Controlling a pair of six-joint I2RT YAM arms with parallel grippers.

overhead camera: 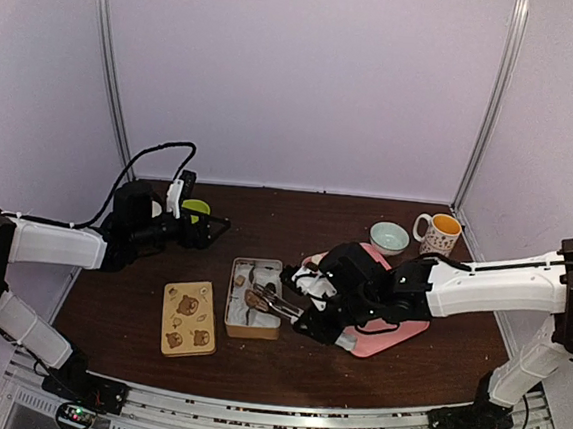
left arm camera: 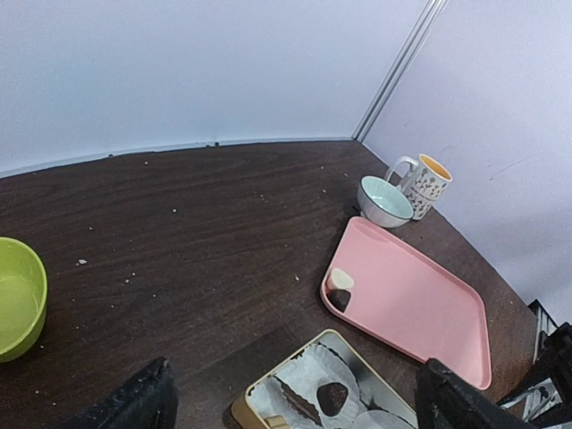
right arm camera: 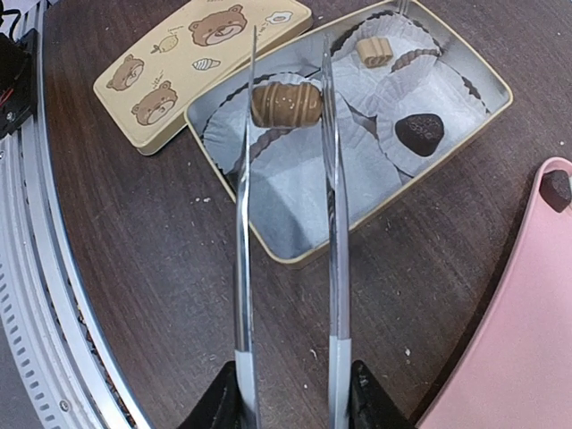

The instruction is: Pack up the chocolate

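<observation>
In the right jaws, clenched tight: metal tweezers (right arm camera: 332, 223), prongs out ahead over the tan tin (right arm camera: 402, 177). Between those prongs, near the tips: a light-brown chocolate (right arm camera: 286, 105) in a white paper cup. Right of the prongs, in cups: a small tan piece (right arm camera: 374, 52) and a dark piece (right arm camera: 420, 131). Farther right, on the pink tray (right arm camera: 527, 322): two more chocolates (right arm camera: 556, 188). Left jaws: spread wide, nothing between them, well apart from the tin.

- Lid (right arm camera: 201, 54), upper left of the right wrist view: tan, printed with brown bears.
- Chocolate (right arm camera: 286, 104) between the silver tongs (right arm camera: 332, 223): light brown, faintly striped.
- Paper cups (right arm camera: 295, 179): white.
- Tray (left arm camera: 411, 299): pink.
- Bowl (left arm camera: 18, 299), left edge of the left wrist view: lime green.
- Table (left arm camera: 179, 223): dark brown wood grain.
</observation>
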